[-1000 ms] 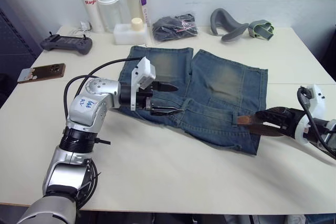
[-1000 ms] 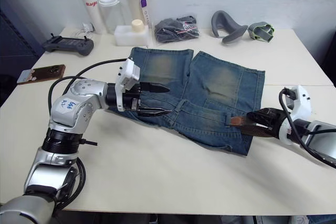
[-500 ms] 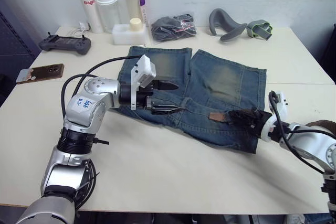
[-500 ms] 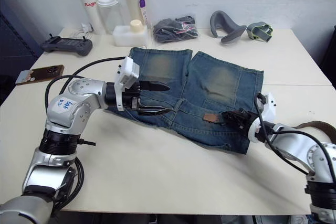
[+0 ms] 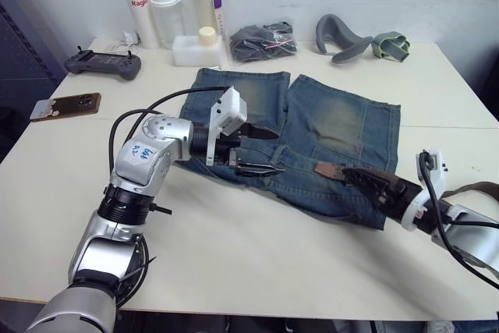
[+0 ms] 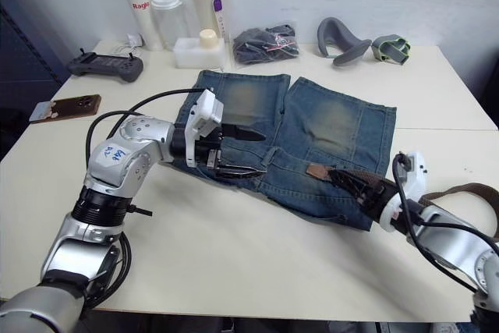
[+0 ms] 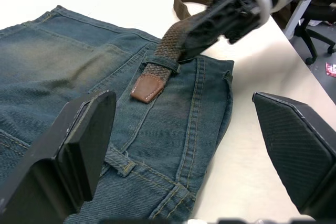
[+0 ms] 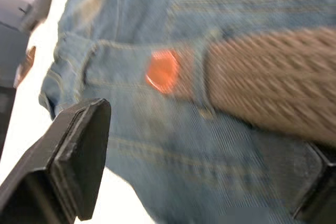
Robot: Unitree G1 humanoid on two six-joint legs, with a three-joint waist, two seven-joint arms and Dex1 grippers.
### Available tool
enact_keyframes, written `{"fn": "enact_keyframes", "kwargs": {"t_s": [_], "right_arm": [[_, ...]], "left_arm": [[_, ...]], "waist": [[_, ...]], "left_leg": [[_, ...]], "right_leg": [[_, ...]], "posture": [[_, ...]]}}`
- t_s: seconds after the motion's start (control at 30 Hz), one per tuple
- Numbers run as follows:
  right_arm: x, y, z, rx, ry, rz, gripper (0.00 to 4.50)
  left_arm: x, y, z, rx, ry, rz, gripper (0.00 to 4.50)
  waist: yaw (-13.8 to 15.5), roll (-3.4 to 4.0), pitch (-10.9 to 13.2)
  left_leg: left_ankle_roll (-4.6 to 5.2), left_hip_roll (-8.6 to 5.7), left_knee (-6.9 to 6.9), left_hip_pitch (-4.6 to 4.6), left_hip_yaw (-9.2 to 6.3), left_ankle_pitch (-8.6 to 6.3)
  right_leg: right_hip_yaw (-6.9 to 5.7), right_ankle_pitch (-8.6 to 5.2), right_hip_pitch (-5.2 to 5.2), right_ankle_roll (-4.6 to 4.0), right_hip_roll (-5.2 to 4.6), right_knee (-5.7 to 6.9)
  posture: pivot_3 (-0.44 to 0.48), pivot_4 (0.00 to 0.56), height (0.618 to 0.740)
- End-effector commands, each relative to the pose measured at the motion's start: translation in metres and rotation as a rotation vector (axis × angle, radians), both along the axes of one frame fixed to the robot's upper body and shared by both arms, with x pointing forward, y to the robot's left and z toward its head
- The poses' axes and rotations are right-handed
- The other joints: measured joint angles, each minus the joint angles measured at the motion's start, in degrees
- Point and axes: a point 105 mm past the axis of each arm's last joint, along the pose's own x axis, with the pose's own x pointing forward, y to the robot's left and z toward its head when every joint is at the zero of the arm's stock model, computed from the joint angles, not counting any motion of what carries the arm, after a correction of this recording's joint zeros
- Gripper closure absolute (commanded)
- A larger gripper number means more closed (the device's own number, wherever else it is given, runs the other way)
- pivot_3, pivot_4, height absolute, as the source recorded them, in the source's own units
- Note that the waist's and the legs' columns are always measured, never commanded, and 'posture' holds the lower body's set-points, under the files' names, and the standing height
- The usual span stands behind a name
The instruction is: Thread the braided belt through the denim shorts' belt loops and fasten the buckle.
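The denim shorts [image 5: 327, 118] lie flat in the middle of the table. The braided belt [image 7: 170, 40] runs along their waistband and passes under one of the belt loops [image 7: 163, 62]. Its plain brown tip [image 5: 323, 168] pokes out past that loop. My right gripper [image 5: 355, 176] straddles the strap just behind the loop, its fingers [image 8: 71, 153] spread wide and open. The rest of the strap trails off to the right [image 6: 468, 190]; the buckle is out of view. My left gripper [image 5: 278, 152] hovers open over the waistband, a short way left of the tip.
Along the back edge stand bottles [image 5: 132, 1], a white box [image 5: 195, 48], a dark bundle in a clear bag [image 5: 261, 40] and a grey curved pad [image 5: 343, 37]. A controller [image 5: 101, 62] and a phone [image 5: 66, 105] lie at the left.
The right gripper carried the belt tip leftward along the waistband and through a loop, then spread its fingers off the strap. The camera view has shifted a little.
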Motion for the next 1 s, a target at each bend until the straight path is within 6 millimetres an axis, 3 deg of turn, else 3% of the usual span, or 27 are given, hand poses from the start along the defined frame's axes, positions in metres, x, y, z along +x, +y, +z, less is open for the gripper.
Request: {"fn": "enact_keyframes", "kwargs": {"t_s": [0.03, 0.13, 0.23, 0.3, 0.4, 0.47, 0.67, 0.77, 0.87, 0.9, 1.0], "right_arm": [[-0.018, 0.008, 0.019, -0.047, -0.044, 0.133, 0.01], [-0.031, 0.021, 0.030, -0.147, -0.099, 0.263, 0.01], [-0.042, 0.045, 0.058, -0.273, -0.318, 0.424, 0.01], [-0.046, 0.060, 0.066, -0.419, -0.462, 0.514, 0.01], [-0.041, 0.064, 0.047, -0.802, -0.576, 0.610, 0.01], [-0.036, 0.061, 0.033, -0.907, -0.586, 0.641, 0.01], [-0.027, 0.060, 0.005, -1.097, -0.609, 0.723, 0.01], [-0.025, 0.054, -0.010, -1.149, -0.570, 0.723, 0.01], [-0.018, 0.046, -0.016, -1.179, -0.537, 0.656, 0.83], [-0.017, 0.044, -0.017, -1.182, -0.527, 0.638, 1.27], [-0.016, 0.042, -0.017, -1.173, -0.519, 0.595, 2.76]], "left_arm": [[0.000, -0.006, 0.008, 0.006, -0.054, -0.038, 0.00], [0.001, -0.009, 0.006, 0.014, -0.074, -0.049, 0.00], [0.004, -0.014, 0.004, 0.018, -0.096, -0.058, 0.00], [0.004, -0.020, 0.003, 0.019, -0.111, -0.071, 0.00], [0.009, -0.030, 0.001, 0.005, -0.137, -0.072, 0.00], [0.016, -0.040, -0.004, -0.004, -0.151, -0.055, 0.00], [0.032, -0.088, -0.024, 0.080, -0.412, -0.056, 0.00], [0.031, -0.106, -0.031, 0.141, -0.603, -0.100, 0.00], [0.034, -0.116, -0.033, 0.169, -0.746, -0.099, 0.00], [0.036, -0.118, -0.037, 0.204, -0.821, -0.100, 0.00], [0.041, -0.121, -0.043, 0.250, -0.947, -0.098, 0.00]], "waist": [[-0.01, 0.03, 0.00], [-0.06, 0.03, 0.03], [-0.06, 0.00, 0.05], [-0.05, -0.01, 0.06], [0.10, -0.06, 0.10], [0.15, -0.17, 0.17], [0.17, -0.31, 0.30], [0.12, -0.45, 0.40], [0.09, -0.63, 0.50], [0.08, -0.64, 0.52], [0.21, -0.67, 0.55]], "left_leg": [[0.01, 0.00, 0.02, 0.00, 0.02, 0.00], [0.10, 0.02, 0.01, 0.01, 0.01, -0.05], [0.14, 0.04, -0.06, 0.04, -0.08, -0.07], [0.20, 0.02, -0.26, 0.10, -0.13, -0.10], [0.21, -0.02, -0.75, 0.30, -0.21, -0.09], [0.20, 0.01, -0.98, 0.44, -0.34, 0.03], [0.17, -0.47, -0.90, 0.32, -0.21, 0.11], [0.29, -0.75, -0.87, 0.23, -0.17, 0.16], [0.31, -0.87, -0.87, 0.23, -0.10, 0.18], [0.32, -0.87, -0.88, 0.22, -0.11, 0.18], [0.39, -0.88, -0.87, 0.20, -0.19, 0.17]], "right_leg": [[0.00, -0.02, 0.00, -0.03, 0.00, 0.02], [0.00, -0.01, 0.00, -0.02, 0.03, -0.02], [-0.02, 0.04, 0.02, 0.08, 0.06, -0.10], [-0.04, 0.12, 0.04, 0.24, 0.22, -0.25], [-0.12, 0.28, 0.26, 0.54, 0.30, -0.81], [-0.30, 0.27, 0.58, 0.52, 0.30, -1.36], [-0.14, 0.29, 0.60, 0.53, -0.17, -1.44], [-0.07, 0.36, 0.58, 0.66, -0.71, -1.45], [-0.11, 0.46, 0.58, 0.86, -1.07, -1.41], [-0.12, 0.72, 0.57, 1.36, -1.09, -1.41], [-0.19, 0.75, 0.55, 1.42, -1.12, -1.34]], "posture": [[0.000, 0.150, 0.631], [0.000, 0.150, 0.631], [0.000, 0.150, 0.631], [0.000, 0.150, 0.631], [0.000, 0.150, 0.631], [0.000, 0.150, 0.631], [0.000, 0.150, 0.631], [0.000, 0.150, 0.631], [0.000, 0.150, 0.631], [0.000, 0.150, 0.631], [0.000, 0.150, 0.631]]}}
